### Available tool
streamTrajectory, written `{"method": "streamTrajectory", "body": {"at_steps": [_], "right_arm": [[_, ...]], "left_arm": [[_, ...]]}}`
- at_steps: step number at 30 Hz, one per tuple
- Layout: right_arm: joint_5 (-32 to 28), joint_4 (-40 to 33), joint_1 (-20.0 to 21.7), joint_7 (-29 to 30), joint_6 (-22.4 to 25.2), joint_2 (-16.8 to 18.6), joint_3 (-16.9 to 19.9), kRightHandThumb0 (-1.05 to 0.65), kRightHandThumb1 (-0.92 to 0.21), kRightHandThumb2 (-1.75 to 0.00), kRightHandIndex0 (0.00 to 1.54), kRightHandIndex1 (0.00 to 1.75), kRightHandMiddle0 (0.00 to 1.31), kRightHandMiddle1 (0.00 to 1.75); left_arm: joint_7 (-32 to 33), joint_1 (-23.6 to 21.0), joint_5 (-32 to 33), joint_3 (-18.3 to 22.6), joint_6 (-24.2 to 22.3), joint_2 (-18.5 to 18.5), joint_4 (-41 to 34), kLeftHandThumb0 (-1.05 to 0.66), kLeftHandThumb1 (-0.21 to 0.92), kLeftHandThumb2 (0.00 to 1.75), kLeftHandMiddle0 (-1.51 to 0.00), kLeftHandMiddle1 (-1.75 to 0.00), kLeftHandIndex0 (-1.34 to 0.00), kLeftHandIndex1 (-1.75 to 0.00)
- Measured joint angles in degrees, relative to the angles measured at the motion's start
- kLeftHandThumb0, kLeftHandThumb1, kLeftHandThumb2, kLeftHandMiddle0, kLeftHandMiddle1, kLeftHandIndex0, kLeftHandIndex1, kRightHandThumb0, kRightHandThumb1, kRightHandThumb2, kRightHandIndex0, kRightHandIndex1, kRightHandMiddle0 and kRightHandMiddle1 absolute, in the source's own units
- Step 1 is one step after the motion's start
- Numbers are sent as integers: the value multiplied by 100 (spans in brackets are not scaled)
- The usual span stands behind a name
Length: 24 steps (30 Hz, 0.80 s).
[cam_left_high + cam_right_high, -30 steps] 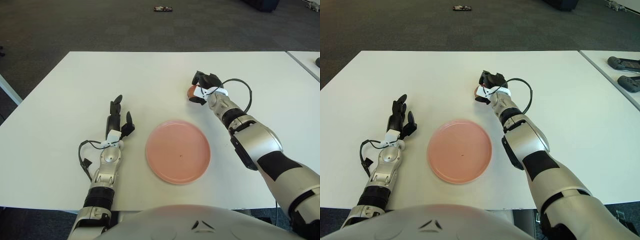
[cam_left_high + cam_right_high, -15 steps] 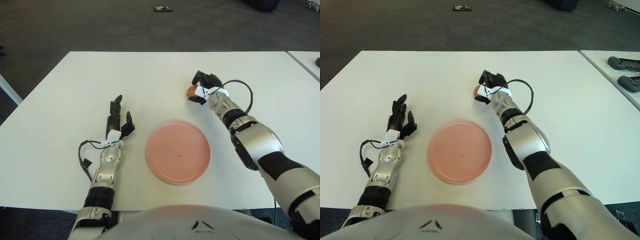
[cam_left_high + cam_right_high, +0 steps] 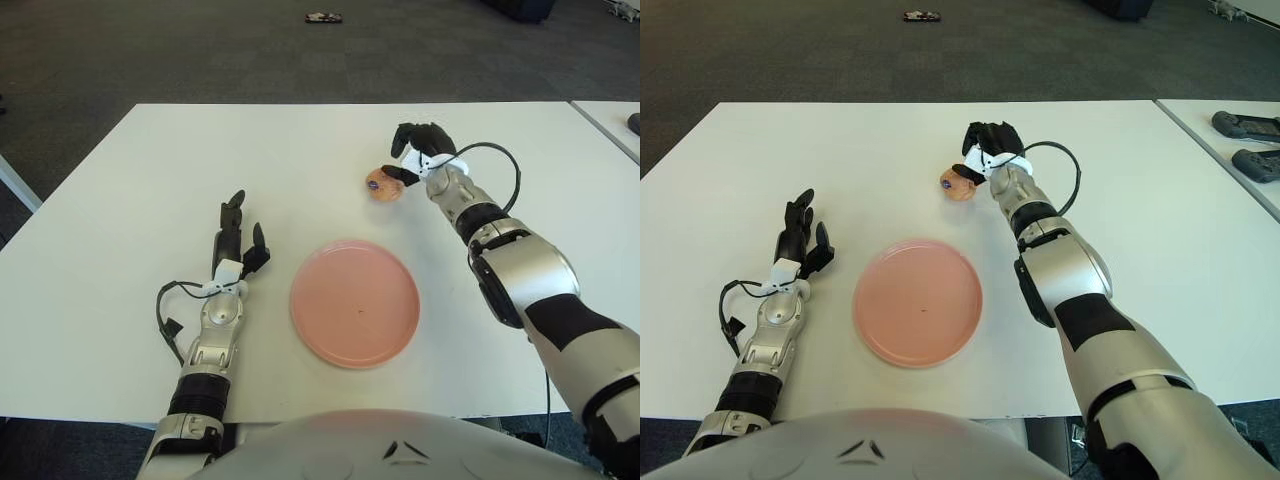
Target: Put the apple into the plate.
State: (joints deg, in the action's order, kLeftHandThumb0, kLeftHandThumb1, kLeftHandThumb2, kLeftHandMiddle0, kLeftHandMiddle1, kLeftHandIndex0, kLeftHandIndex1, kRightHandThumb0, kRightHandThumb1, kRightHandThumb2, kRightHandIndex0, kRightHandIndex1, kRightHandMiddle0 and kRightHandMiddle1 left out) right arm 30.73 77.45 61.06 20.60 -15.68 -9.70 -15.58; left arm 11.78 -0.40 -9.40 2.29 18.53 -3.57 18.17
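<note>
Apple [image 3: 384, 185] upper centre-right: rigid, smooth, rolls; grip across widest part. Right hand [image 3: 420, 152] touching, fingers curled, not clamped. Left hand [image 3: 236, 243] lower left, spread, empty.

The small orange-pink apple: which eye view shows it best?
The left eye view: the small orange-pink apple shows nearly whole, left of the right hand. The right eye view shows it too, with a dark finger across its upper right.

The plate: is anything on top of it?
Nothing lies on the plate. The apple sits on the table behind it, beside the right hand.
</note>
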Motion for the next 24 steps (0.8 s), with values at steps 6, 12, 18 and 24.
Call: {"method": "streamTrajectory", "body": {"at_steps": [6, 12, 18, 24], "right_arm": [[-89, -89, 132, 72, -181, -21, 79, -27, -37, -112, 112, 175, 91, 175], [-176, -127, 140, 174, -413, -46, 179, -27, -37, -112, 114, 175, 93, 175], [-239, -168, 146, 251, -539, -72, 236, -28, -38, -112, 115, 175, 94, 175], [-278, -207, 175, 279, -586, -88, 277, -28, -38, -111, 115, 175, 94, 175]], "left_arm": [[-8, 0, 13, -1, -4, 3, -2, -84, 92, 90, -23, -6, 0, -60], [-11, 0, 34, 0, -4, 13, 0, -84, 92, 90, -23, -6, 0, -60], [-11, 0, 38, -3, -3, 13, 5, -85, 92, 91, -23, -6, 0, -60], [-9, -1, 29, -3, 0, 13, 25, -85, 92, 91, -24, -6, 0, -60]]}}
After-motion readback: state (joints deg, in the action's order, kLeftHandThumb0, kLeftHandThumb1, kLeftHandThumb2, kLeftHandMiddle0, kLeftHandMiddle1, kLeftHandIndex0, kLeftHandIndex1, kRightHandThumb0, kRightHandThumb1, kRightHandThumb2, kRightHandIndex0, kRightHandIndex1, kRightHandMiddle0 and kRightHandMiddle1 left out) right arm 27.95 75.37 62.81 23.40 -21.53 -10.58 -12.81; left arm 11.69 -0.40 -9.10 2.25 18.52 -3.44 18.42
